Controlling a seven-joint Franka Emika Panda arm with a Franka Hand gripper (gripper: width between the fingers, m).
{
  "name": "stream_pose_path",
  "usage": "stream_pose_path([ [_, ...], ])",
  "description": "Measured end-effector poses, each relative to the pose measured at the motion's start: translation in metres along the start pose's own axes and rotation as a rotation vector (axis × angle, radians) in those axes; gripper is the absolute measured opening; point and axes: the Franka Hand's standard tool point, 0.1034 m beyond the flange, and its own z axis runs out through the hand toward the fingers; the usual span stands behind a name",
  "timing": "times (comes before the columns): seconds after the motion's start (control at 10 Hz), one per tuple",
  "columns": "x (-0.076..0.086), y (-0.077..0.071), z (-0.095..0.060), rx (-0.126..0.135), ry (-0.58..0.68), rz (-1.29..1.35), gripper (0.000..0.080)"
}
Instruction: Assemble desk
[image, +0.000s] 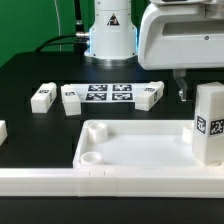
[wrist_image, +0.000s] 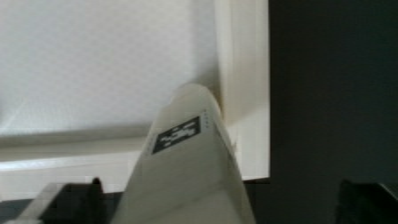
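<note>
The white desk tabletop (image: 140, 140) lies rim-up at the front, with a round socket (image: 92, 157) showing at its near corner on the exterior view's left. One white leg (image: 208, 122) stands upright at the tabletop's corner on the exterior view's right, with its tag facing out. My gripper (image: 183, 88) hangs just above and beside that leg. In the wrist view the leg (wrist_image: 178, 150) rises between my dark fingers (wrist_image: 71, 203). The gripper (wrist_image: 214, 202) is open, with a gap on one side of the leg. The tabletop's rim (wrist_image: 240, 60) runs past it.
Three loose legs lie on the black table behind the tabletop (image: 42, 96) (image: 72, 100) (image: 150, 95), around the marker board (image: 108, 93). A long white rail (image: 100, 186) runs along the front. Another white part (image: 2, 131) shows at the left edge. The arm's base (image: 110, 30) stands at the back.
</note>
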Motion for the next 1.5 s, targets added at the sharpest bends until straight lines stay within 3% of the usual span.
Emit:
stream_pose_path([
  [0.4,0.003,0.003,-0.001,-0.003,0.012,-0.323,0.0649],
  [0.6,0.003,0.005,-0.001,-0.004,0.012,-0.343,0.064],
  [0.7,0.003,0.005,-0.001,-0.004,0.012,-0.343,0.042],
  [0.8,0.003,0.005,-0.001,-0.004,0.011,-0.343,0.042],
  [0.9,0.003,0.006,-0.001,-0.004,0.012,-0.343,0.0285],
  [1.2,0.003,0.006,0.0,-0.001,0.011,-0.314,0.0288],
  [1.3,0.003,0.009,0.0,0.013,0.009,-0.289,0.0288],
  [1.5,0.004,0.009,0.0,0.028,0.014,-0.066,0.0288],
])
